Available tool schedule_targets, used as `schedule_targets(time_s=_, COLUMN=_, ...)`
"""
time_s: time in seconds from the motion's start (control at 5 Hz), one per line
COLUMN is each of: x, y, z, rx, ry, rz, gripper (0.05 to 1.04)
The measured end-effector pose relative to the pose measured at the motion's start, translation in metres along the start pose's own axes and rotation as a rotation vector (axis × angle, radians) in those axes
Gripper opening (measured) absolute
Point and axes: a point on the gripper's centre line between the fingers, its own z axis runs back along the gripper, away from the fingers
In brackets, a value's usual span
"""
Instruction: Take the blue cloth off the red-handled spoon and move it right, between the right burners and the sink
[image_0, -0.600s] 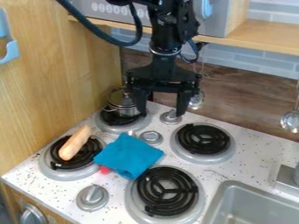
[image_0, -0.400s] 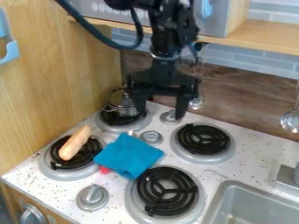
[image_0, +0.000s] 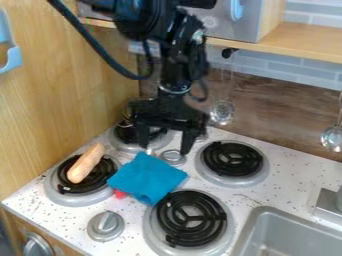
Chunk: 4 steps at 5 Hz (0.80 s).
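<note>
Your gripper (image_0: 165, 149) hangs over the stove (image_0: 250, 194), fingers apart, near the back corner of the blue cloth (image_0: 147, 178). The cloth lies between the burners (image_0: 191, 227), nearly square, its long axis hard to call; one corner points back, the opposite corner toward the front.

The gripper (image_0: 165, 146), fingers parted, is positioned over the stove (image_0: 250, 196) near a blue cloth (image_0: 148, 178), beside which a red item (image_0: 119, 194) is partly exposed; a sausage-shaped item (image_0: 85, 164) rests on the left burner (image_0: 101, 175), and a pot (image_0: 124, 121) stands largely obscured behind the gripper.
</note>
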Motion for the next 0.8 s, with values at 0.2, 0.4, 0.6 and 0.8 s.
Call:
schedule_targets(time_s=0.2, x=0.002, y=0.003, z=-0.027, rx=0.044, ry=0.027, rz=-0.004, gripper=1.005)
schedule_targets(time_s=0.4, x=0.01, y=0.008, z=-0.042, rx=0.049, ry=-0.001, rz=0.054, gripper=1.005)
schedule_targets(time_s=0.6, x=0.007, y=0.027, z=-0.057, rx=0.052, ry=-0.011, rz=0.097, gripper=1.005)
schedule_targets(time_s=0.8, x=0.008, y=0.044, z=-0.057, rx=0.067, ry=-0.041, rz=0.113, gripper=1.005)
